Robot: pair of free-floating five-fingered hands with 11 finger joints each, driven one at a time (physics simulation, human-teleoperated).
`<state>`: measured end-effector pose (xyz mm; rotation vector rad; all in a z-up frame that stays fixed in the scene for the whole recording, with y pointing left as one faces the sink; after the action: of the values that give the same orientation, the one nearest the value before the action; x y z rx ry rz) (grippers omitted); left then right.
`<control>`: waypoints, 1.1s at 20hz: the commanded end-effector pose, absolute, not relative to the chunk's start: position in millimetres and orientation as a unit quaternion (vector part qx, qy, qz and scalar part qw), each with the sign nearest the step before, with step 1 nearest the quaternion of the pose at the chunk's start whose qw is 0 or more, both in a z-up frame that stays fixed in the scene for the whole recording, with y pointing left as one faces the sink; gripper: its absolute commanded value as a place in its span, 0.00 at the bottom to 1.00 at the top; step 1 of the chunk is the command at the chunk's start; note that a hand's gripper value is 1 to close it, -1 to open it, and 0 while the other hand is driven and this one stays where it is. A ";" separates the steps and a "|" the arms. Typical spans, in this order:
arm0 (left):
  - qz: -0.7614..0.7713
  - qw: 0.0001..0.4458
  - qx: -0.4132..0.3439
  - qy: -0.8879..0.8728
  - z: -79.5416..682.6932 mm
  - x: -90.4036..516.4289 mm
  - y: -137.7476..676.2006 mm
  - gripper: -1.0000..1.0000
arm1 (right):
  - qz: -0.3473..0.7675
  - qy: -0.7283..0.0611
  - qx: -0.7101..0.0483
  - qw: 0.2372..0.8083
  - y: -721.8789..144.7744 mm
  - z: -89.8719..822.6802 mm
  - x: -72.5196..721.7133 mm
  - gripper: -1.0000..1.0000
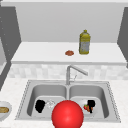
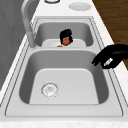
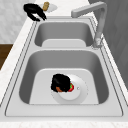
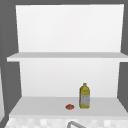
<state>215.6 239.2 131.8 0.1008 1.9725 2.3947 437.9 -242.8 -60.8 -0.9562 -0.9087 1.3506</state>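
Red ball (image 1: pixel 67 114) up front, steel double sink (image 1: pixel 28 88), perhaps marble counter (image 1: pixel 10 87), shelf (image 1: pixel 45 53).

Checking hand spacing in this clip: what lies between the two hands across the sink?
In the front view, the drain and a large red ball sit between the left hand and the right hand, which is curled on a small orange-brown item.
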 end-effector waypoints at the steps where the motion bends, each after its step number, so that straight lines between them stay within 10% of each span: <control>1: 0.771 0.019 0.032 0.635 131.8 215.6 239.2 0.50 | 0.578 -0.414 -0.416 0.567 -243.8 -76.1 454.8 1.00; 22: 0.771 0.019 0.032 0.635 131.8 215.6 239.2 0.50 | 0.429 -0.525 -0.570 0.464 -287.2 -129.1 453.3 1.00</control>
<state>215.6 239.2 131.8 0.1008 1.9725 2.3947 471.6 -296.3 -117.7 -1.3668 -1.2470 1.0914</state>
